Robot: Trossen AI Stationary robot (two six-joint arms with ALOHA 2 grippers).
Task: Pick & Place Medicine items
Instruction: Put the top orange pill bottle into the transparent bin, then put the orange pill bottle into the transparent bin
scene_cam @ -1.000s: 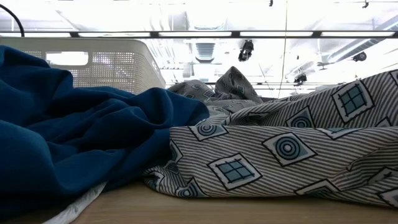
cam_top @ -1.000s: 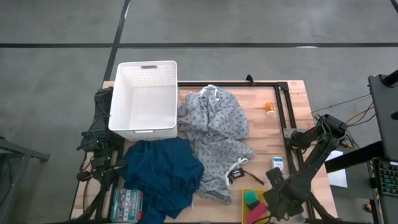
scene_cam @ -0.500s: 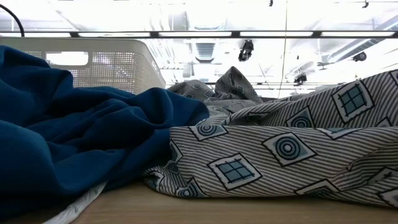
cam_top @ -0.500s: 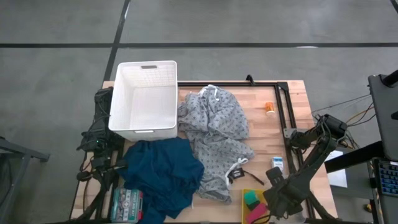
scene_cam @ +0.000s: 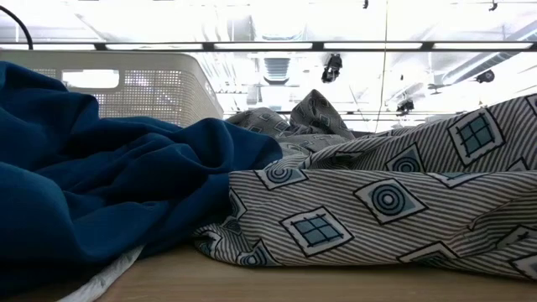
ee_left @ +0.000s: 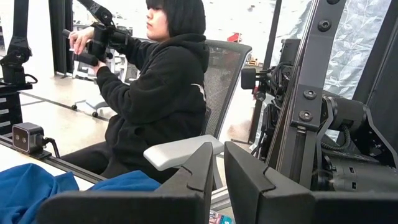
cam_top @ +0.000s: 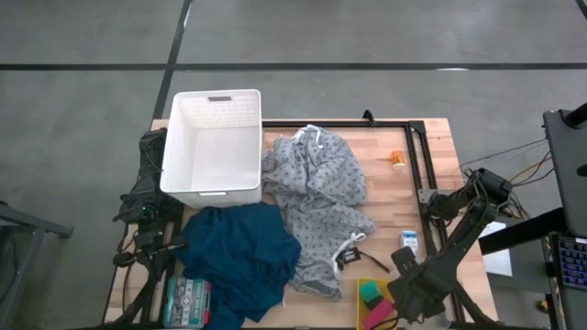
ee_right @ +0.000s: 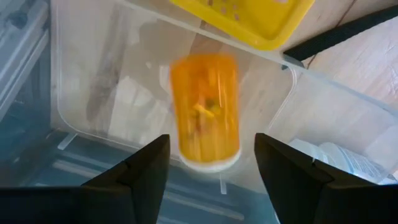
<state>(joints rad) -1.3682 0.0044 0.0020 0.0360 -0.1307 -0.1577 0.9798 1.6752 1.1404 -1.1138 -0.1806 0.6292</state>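
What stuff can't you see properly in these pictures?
- Orange bottle: blurred in the right wrist view, so its label cannot be read.
- Small white bottle: too small in the high view to read its print.
- Low view: the blue cloth and patterned cloth hide part of what is behind them.
- Right tool: in the high view it is hidden under its own arm.

the table top (cam_top: 385, 197) is showing pale wood planks with a smooth matt finish. the white basket (cam_top: 213, 145) is looking like moulded plastic with perforated walls. a dark blue cloth (cam_top: 240, 259) is lying soft and matt beside a grey patterned cloth (cam_top: 321, 197) with a fine woven stripe. the orange bottle (ee_right: 205, 109) is reading as translucent glossy plastic inside a clear plastic bin (ee_right: 93, 81). the yellow tray (ee_right: 249, 15) is looking smooth. the small white bottle (cam_top: 409, 241) is appearing to be plastic.
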